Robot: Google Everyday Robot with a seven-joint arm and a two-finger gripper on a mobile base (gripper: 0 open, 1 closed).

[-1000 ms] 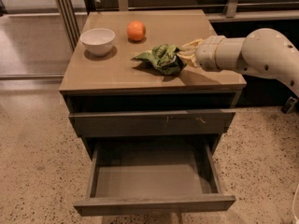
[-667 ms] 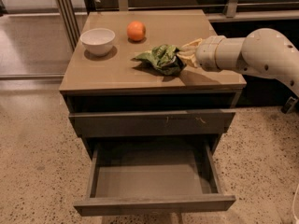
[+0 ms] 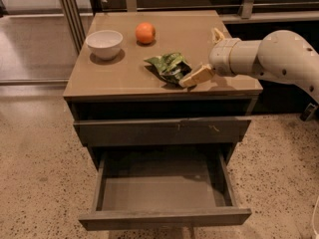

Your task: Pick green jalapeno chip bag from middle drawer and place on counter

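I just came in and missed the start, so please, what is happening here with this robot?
The robot's arm reaches from the right, its pincer open beside the green jalapeno chip bag, which lies on the counter. The middle drawer below stands pulled out with nothing in it. A white bowl and an orange sit nearby.

Office-like room: terrazzo floor (image 3: pixel 35 173), glass partition (image 3: pixel 35 14), pincer (image 3: pixel 200 59) above counter (image 3: pixel 124 73).
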